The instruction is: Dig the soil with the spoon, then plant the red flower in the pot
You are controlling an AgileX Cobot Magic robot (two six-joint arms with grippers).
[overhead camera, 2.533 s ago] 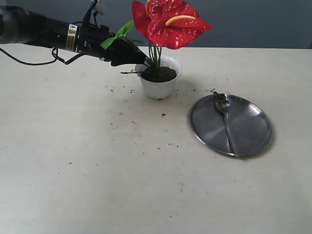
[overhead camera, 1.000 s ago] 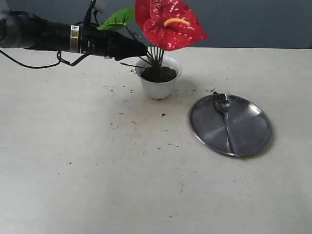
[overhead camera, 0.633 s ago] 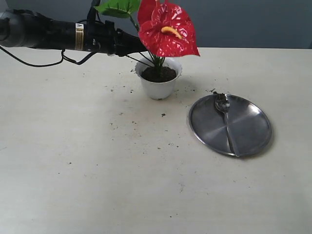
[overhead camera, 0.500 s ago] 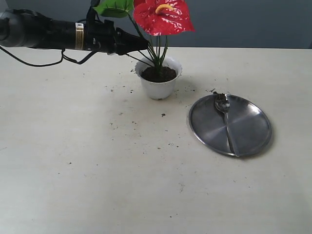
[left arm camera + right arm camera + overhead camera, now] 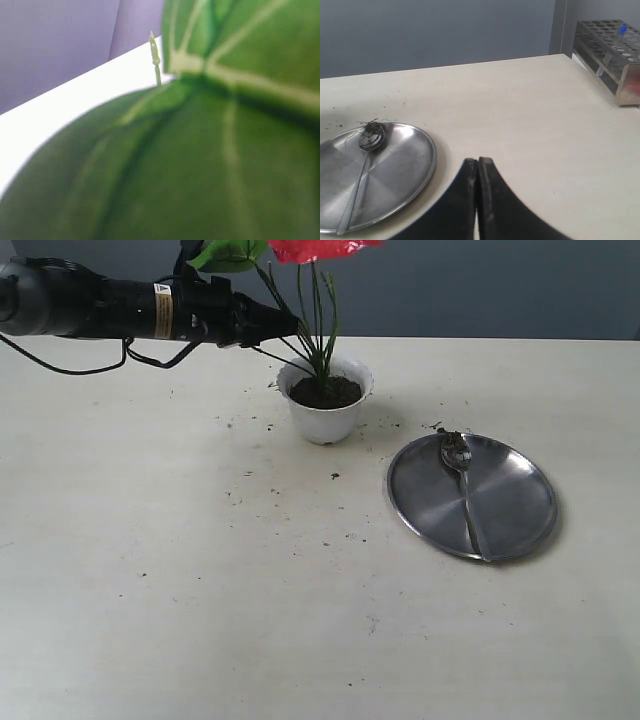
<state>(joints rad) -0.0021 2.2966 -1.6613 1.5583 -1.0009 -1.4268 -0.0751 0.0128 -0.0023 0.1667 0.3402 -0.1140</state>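
The white pot [image 5: 325, 415] stands at the back of the table with dark soil [image 5: 326, 392] in it. The red flower [image 5: 312, 248] stands in the soil, its bloom cut off by the frame's top and its thin green stems upright. From the left, my left gripper [image 5: 290, 324] reaches the stems and is shut on them above the pot. In the left wrist view the green leaf [image 5: 200, 165] fills the picture and hides the jaws. The spoon [image 5: 463, 485] lies on a steel plate [image 5: 520, 510] with soil on its bowl. My right gripper [image 5: 478, 161] is shut and empty beside the plate [image 5: 415, 165].
Soil crumbs [image 5: 335, 476] are scattered on the table around the pot and toward the plate. A metal test-tube rack [image 5: 615, 60] stands near the table's far corner in the right wrist view. The spoon [image 5: 367, 145] points along the plate.
My left gripper has closed on the stems. The flower has swung from leaning over to upright, its bloom rising out of the top of the frame. Spoon and plate have not moved.
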